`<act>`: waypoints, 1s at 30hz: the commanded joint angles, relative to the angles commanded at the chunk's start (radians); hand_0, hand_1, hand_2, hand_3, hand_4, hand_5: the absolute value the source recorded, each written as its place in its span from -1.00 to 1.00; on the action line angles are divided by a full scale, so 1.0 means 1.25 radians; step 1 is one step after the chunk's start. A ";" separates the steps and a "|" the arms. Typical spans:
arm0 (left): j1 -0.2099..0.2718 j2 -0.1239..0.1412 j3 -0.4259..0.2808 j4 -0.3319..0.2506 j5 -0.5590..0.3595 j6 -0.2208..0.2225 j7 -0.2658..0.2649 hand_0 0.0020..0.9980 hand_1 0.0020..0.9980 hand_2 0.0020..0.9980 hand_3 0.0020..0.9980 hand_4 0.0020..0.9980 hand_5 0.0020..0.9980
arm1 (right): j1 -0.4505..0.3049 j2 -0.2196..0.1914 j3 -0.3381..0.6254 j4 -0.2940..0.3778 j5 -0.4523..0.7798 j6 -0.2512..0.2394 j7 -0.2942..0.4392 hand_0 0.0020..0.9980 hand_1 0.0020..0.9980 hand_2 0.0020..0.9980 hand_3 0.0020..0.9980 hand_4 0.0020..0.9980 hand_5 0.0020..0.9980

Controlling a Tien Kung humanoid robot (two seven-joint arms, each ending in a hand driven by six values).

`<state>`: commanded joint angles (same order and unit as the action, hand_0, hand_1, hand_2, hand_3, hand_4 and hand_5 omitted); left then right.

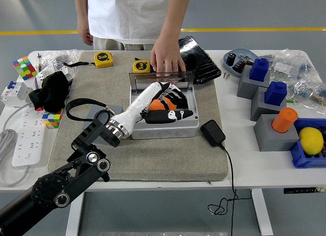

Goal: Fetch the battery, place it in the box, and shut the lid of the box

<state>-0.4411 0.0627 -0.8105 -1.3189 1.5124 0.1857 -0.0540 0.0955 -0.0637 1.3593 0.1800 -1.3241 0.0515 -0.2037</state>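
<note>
My left hand [170,107] reaches from the lower left over the open grey box [164,130] on the mat. Its fingers are shut on the orange battery [157,104], which sits just above the box's dark inside. The box's clear lid [160,78] stands up at the far side. A person's hand [167,59] reaches down behind the lid, its fingers showing through it. The right arm is out of view.
A black charger [213,132] with its cable lies right of the box. A grey stand [100,112] sits left of it. Grey blocks with blue and orange caps [275,121] and a blue bin with a lemon [310,141] stand at the right. Two tape measures [104,58] lie behind.
</note>
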 joint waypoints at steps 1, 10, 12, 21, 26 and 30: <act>-0.009 -0.006 0.008 0.013 -0.020 0.002 -0.008 -0.37 0.02 0.00 0.06 1.00 -0.01 | 0.001 0.000 -0.001 0.000 0.000 0.000 0.000 0.21 0.30 0.34 0.16 0.96 0.12; -0.029 -0.002 0.001 0.005 -0.020 0.007 -0.018 -0.36 0.02 0.00 0.07 1.00 -0.01 | 0.002 0.000 -0.001 0.000 0.007 -0.001 0.001 0.21 0.30 0.34 0.16 0.96 0.12; -0.037 0.003 -0.018 -0.003 0.003 0.013 -0.025 -0.31 0.05 0.03 0.12 1.00 -0.01 | 0.001 0.000 0.000 0.000 0.008 -0.001 0.001 0.21 0.30 0.34 0.16 0.96 0.12; -0.088 0.007 -0.105 0.016 0.126 0.014 -0.016 0.11 0.33 0.26 0.35 1.00 -0.01 | 0.001 -0.001 -0.001 0.000 0.001 -0.001 0.000 0.21 0.30 0.34 0.16 0.96 0.12; -0.104 0.007 -0.126 0.052 0.185 -0.003 0.013 0.49 0.51 0.40 0.43 1.00 -0.01 | 0.002 0.000 0.000 0.000 0.004 -0.001 0.000 0.21 0.30 0.34 0.16 0.96 0.12; -0.110 0.009 -0.132 0.094 0.224 -0.022 0.038 0.58 0.57 0.49 0.49 1.00 0.01 | 0.003 0.000 0.000 0.000 0.006 -0.001 0.000 0.21 0.30 0.34 0.16 0.96 0.12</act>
<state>-0.5788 0.0738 -0.9757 -1.2019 1.7919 0.1582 -0.0060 0.0987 -0.0636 1.3598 0.1800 -1.3160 0.0499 -0.2038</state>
